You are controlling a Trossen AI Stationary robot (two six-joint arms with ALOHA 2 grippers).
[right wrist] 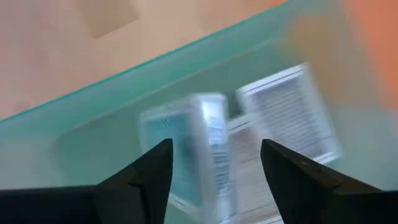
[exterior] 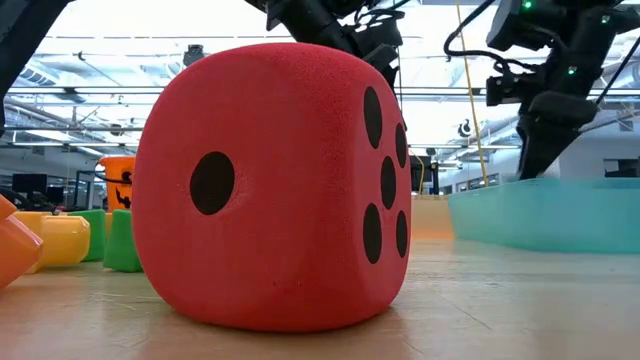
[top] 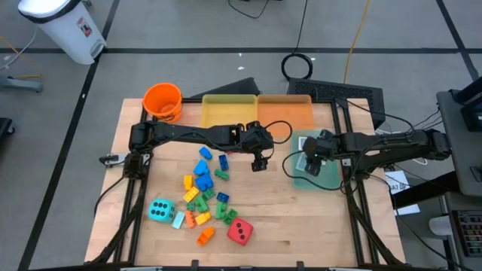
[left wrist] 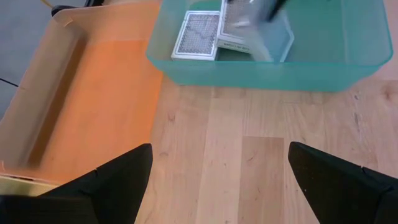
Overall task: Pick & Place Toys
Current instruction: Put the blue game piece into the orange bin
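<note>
**Over the green tray, cards below parted fingers**

Nearest the front edge of the table [top: 301, 233] sits the red die [top: 240, 232], which fills the low view, one pip on one face and five on another. Just beside it lies an orange brick [top: 205, 236], and toward the left side the cyan die [top: 160, 211] rests with a pale blue brick touching it. Behind these, the loose heap of building bricks [top: 205, 192] spreads toward the middle: yellow, green, blue, orange and red pieces, some touching, some apart.

Farther back, the left gripper [top: 260, 162] hangs over bare wood between the bricks and the trays, its two fingers wide apart with nothing between them. To its right, the right gripper [top: 311, 167] hovers over the green tray [top: 329, 183]; its fingers [right wrist: 146, 174] stand parted above the playing cards [left wrist: 198, 36], and a blurred card [right wrist: 211, 149] shows between them, though whether it touches either finger cannot be told. The cards lie inside that tray, patterned backs up.

At the far edge sit the orange tray [top: 286, 113], the yellow tray [top: 228, 111] and, at the left corner, the orange bucket [top: 163, 102].
</note>
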